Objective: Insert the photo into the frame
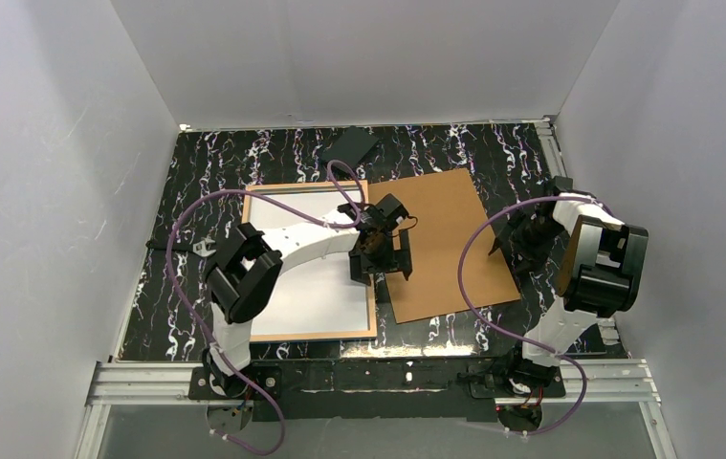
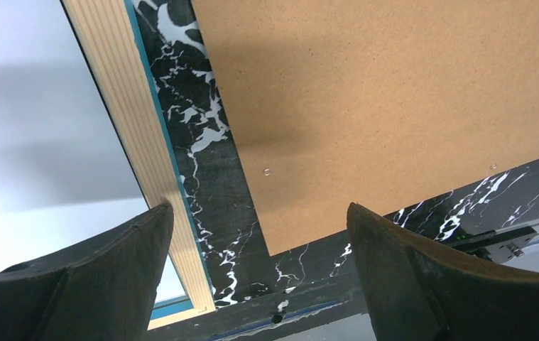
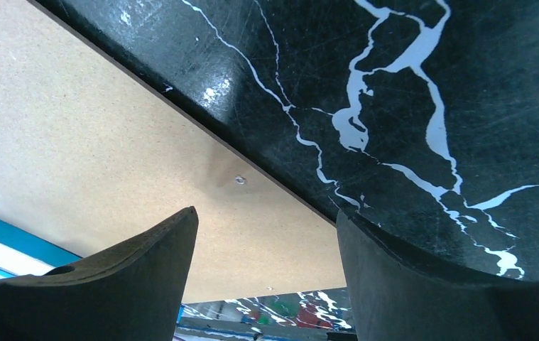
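Here, photo (image 1: 306, 287) white-side up inside tan frame (image 1: 294, 187) — brown board (image 1: 447, 239) just beside.

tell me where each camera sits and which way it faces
top external: fixed above and behind the arms, looking down at the table; both arms show, left gripper by the frame, right gripper by the backing board.
left wrist: on the left arm, looking down past its open fingers at frame edge and board corner.
right wrist: on the right arm, past its open fingers at the board's edge.
shared: both wrists see the board.
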Robot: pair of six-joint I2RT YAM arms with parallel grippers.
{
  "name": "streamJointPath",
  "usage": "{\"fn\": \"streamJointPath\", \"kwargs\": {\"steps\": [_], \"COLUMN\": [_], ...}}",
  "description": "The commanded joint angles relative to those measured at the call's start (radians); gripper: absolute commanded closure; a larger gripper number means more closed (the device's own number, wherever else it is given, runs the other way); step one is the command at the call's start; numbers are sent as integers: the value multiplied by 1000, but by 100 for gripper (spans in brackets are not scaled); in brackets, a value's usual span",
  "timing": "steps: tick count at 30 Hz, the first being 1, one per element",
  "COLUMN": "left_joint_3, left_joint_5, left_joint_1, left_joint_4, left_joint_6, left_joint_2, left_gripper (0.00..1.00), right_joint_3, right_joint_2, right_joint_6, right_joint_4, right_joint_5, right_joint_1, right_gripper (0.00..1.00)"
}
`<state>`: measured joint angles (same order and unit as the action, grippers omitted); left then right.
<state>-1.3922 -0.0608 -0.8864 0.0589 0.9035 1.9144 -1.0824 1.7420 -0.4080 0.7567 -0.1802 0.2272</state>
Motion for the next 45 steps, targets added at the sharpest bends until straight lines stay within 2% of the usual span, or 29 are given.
{"fn": "streamJointPath", "kwargs": {"steps": [1, 4, 14, 24, 29, 36, 45], "left_joint_3": [-13, -37, -71, -229, -202, -213, -92], "left_joint_5": [44, 19, 143, 98, 157, 159, 196], "left_joint_1": [1, -7, -46, -101, -104, -98, -38], "left_joint_4": [19, 6, 79, 100, 157, 216, 244], "left_joint_6": [27, 16, -96, -148, -120, -105, -53], "left_joint_2": [123, 133, -6, 125, 170, 225, 159], "left_gripper": [9, 9, 6, 9, 9, 8, 7], "right_joint_3": [33, 48, 41, 54, 61, 76, 99], "right_joint_2": [-12, -22, -37, -47, -47, -59, -77], "right_joint_6": [6, 14, 21, 26, 25, 26, 26], "right_joint_4": [-21, -22, -11, -15, -19, -29, -36], "right_joint_5": [-42, -37, -40, -45, -55, -70, -100], "right_joint_1": [4, 4, 3, 3, 4, 3, 3], "right_gripper": [20, 20, 20, 20, 21, 20, 21]}}
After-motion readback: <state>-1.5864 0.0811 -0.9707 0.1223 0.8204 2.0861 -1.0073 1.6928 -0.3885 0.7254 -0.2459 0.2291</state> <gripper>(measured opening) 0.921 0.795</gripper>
